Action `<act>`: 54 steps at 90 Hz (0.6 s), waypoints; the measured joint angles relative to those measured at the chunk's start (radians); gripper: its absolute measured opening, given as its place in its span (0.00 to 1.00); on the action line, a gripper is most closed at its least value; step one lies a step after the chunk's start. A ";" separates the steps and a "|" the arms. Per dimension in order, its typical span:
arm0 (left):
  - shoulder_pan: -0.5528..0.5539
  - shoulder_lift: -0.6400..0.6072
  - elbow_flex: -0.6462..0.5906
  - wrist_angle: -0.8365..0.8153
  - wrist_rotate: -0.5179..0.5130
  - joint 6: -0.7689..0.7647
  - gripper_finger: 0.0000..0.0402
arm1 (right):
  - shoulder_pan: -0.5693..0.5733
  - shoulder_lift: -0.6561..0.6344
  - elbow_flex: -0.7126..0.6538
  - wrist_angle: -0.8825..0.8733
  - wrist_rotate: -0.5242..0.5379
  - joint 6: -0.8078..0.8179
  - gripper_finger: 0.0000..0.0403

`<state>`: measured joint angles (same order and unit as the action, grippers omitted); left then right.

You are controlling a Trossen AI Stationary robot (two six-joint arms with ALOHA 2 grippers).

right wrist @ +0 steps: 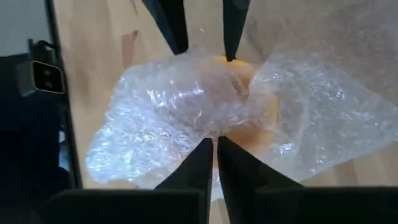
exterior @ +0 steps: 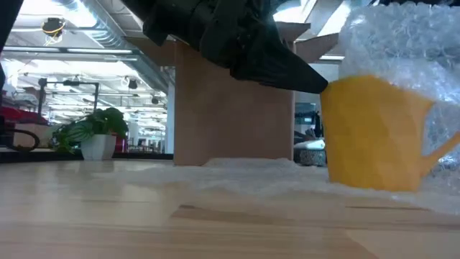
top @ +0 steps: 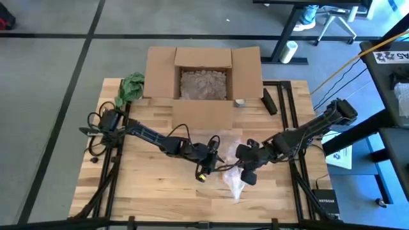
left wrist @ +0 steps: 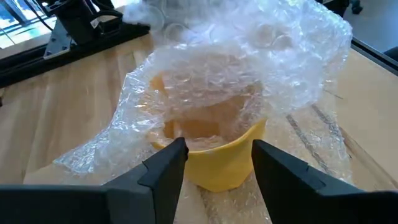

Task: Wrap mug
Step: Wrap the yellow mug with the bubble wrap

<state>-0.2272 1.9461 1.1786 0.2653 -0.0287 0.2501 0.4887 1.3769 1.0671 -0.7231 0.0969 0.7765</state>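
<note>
A yellow mug (exterior: 374,133) stands upright on the wooden table (top: 147,185), its handle (exterior: 442,155) toward the table's right. Clear bubble wrap (left wrist: 249,68) is draped over its top and spreads onto the table around it (top: 233,176). My left gripper (left wrist: 214,165) is open and reaches in from the left. Its fingers stand on either side of the mug (left wrist: 214,155) near the rim. My right gripper (right wrist: 216,155) comes from the right, shut on the wrap just short of the mug (right wrist: 245,81). My left gripper: one fingertip (exterior: 320,85) reaches the mug's upper left edge, slanting down from the left, but I cannot tell whether it touches. My right gripper pinches a bunched fold of the bubble wrap (right wrist: 214,127) between its two fingertips. It comes in from the table's right. The wrap rises from the table over the mug's top.
An open cardboard box (top: 203,80) filled with crumpled paper stands at the far middle. A small green plant (top: 131,86) sits at its left. A black object (top: 270,101) and a small grey piece (top: 239,102) lie at its right. Bare wood lies at the near left.
</note>
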 joint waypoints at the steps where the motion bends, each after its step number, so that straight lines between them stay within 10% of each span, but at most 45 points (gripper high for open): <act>1: 0.000 0.000 0.000 0.000 0.000 0.000 0.42 | 0.002 0.000 0.004 0.000 0.001 0.000 0.01; 54: 0.000 0.000 0.000 -0.001 0.000 -0.003 0.42 | 0.128 -0.001 0.117 -0.011 0.121 0.024 0.00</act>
<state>-0.2269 1.9461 1.1786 0.2648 -0.0284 0.2466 0.6164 1.3762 1.1843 -0.7345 0.2182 0.8006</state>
